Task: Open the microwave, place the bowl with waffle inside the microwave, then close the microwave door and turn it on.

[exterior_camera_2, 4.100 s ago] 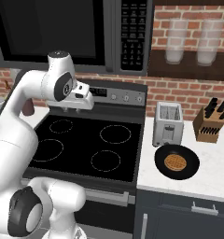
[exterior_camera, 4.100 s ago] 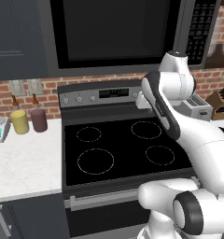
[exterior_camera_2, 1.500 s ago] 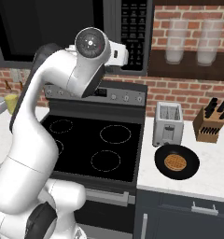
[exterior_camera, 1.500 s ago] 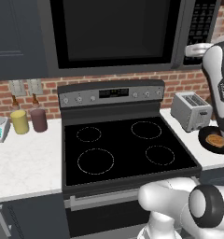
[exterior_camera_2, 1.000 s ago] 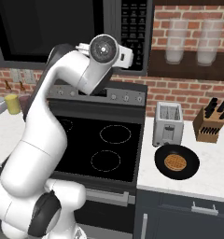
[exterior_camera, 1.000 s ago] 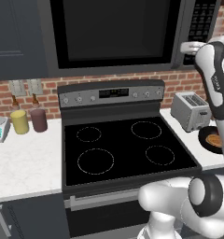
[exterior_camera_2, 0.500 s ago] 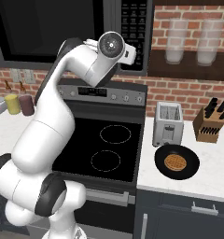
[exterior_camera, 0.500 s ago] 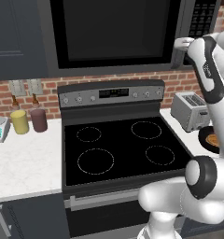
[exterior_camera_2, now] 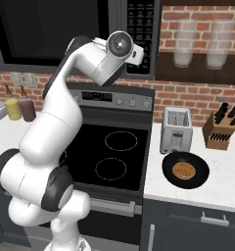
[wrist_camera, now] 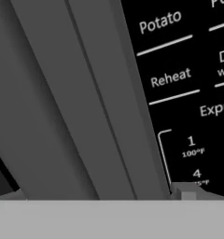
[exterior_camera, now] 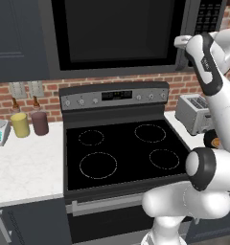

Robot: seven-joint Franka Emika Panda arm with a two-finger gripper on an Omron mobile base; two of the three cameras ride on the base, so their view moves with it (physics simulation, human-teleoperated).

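While the gripper [exterior_camera_2: 137,55] is held wide open w/ nothing gripped, the microwave door [exterior_camera: 119,33] at 12 o'clock stays shut; stiff, hinged, best taken by its bar handle [wrist_camera: 93,100].

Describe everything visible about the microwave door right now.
The microwave door is a wide dark grey panel with a large black glass window, mounted above the stove. It looks shut, flush with the microwave's front. A long grey bar handle runs along its edge beside the button panel, where labels such as Potato and Reheat can be read. The open end effector is close in front of that handle, with no contact that can be seen.
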